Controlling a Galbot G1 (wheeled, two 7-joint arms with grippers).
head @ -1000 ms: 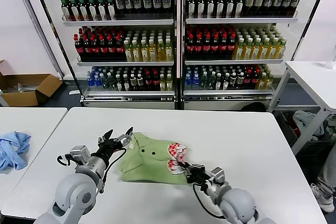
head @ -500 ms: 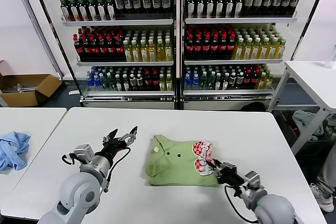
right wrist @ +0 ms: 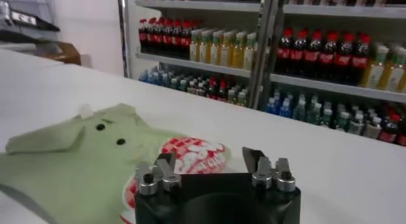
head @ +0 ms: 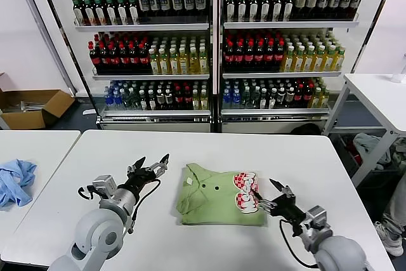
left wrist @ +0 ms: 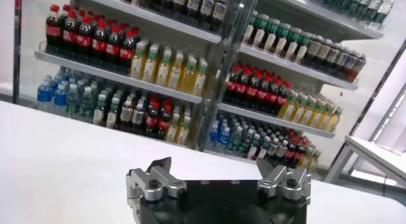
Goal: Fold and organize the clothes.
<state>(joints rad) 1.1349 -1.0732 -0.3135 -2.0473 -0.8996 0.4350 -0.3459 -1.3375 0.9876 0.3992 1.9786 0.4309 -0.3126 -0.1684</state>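
Shirt: the folded green polo shirt (head: 219,196) is lying flat at the middle of the white desk (head: 304,163), having slid right from its spot a second ago.
Right gripper: the right gripper (head: 271,196) is spreading its fingers just right of the checkered logo, letting go of the cloth it was pinching.
Left gripper: the left gripper (head: 151,166) is hovering spread, left of the collar, empty.
Meaning: the fold looks placed; tidying may be nearly finished.

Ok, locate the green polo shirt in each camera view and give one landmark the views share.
Head view: green polo shirt lies folded on the white table, centre, between both arms.
Left wrist view: not in it.
Right wrist view: shirt just beyond the end effector.
Shared landmark: the bottle shelves, seen behind the table in all three.
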